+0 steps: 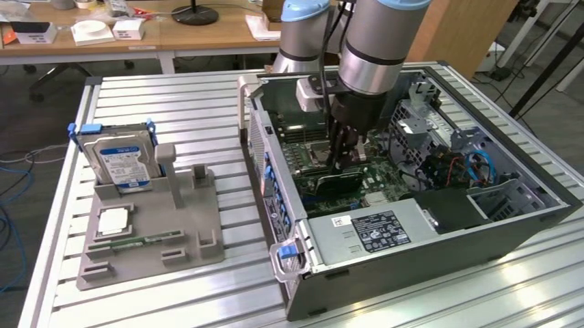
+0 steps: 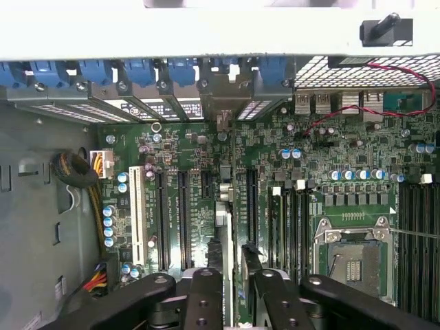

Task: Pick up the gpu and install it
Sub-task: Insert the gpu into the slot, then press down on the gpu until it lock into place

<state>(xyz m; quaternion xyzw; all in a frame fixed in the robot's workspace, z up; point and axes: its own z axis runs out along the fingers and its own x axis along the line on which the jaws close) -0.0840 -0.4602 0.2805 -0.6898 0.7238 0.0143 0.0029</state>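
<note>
On the slatted table point(image 1: 182, 102), the opened computer case point(image 1: 511, 225) lies on its side along the edge at the exterior view's right. A grey parts holder point(image 1: 196, 236) sits near the opposite edge. 1 robot arm point(image 1: 374, 48) reaches down into the case over the motherboard point(image 2: 357, 165).

The gpu point(image 1: 329, 181) stands on edge inside the case, just under the gripper point(image 1: 347, 160) and above the motherboard's expansion slots. In the wrist view the card point(image 2: 221, 240) shows as a thin upright strip running toward the rear wall of the case, with the gripper point(image 2: 234, 292) straddling it. Whether the pincer is clamped on the card or standing loose around it cannot be told.

The likely risks lie in the seating. If the card's lower edge sits beside its slot rather than over it, downward pressure could bend the connector or stress the board. A slight tilt would have the same effect. The end bracket could also catch on the rear slot openings, leaving the card only half-seated.
</note>
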